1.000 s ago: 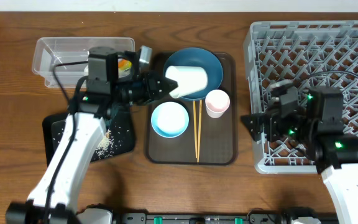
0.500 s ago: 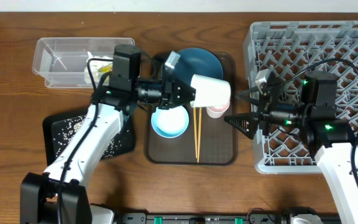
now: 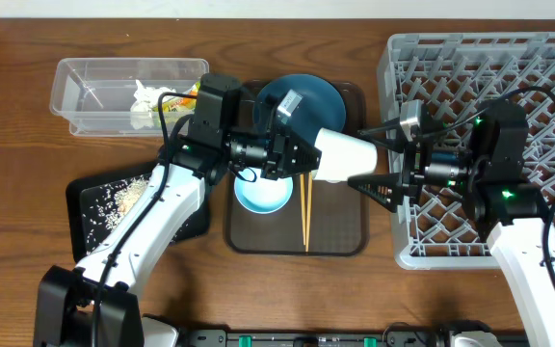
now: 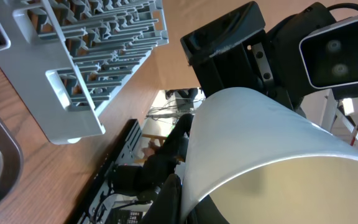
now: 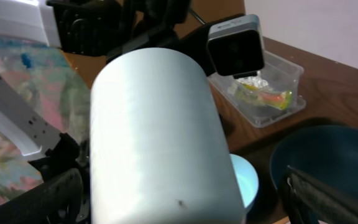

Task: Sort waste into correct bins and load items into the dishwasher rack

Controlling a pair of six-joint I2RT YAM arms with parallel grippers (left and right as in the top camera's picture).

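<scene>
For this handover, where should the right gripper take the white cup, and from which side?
Grip the white cup at its free base end, from the rack side: it is held sideways, rim end in the left gripper, base pointing at the open right gripper.

White cup (image 3: 340,154) sideways in left fingers (image 3: 297,146), right fingers (image 3: 382,183) spread either side — over brown tray (image 3: 335,226)

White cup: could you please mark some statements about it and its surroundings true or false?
1. The left gripper is shut on the white cup. True.
2. The right gripper is shut too. False: it is open, a finger on either side of the white cup.
3. The crumpled tissue lies in the clear tub. True.
4. The chopsticks lie in the clear tub. False: they lie on the brown tray.
</scene>
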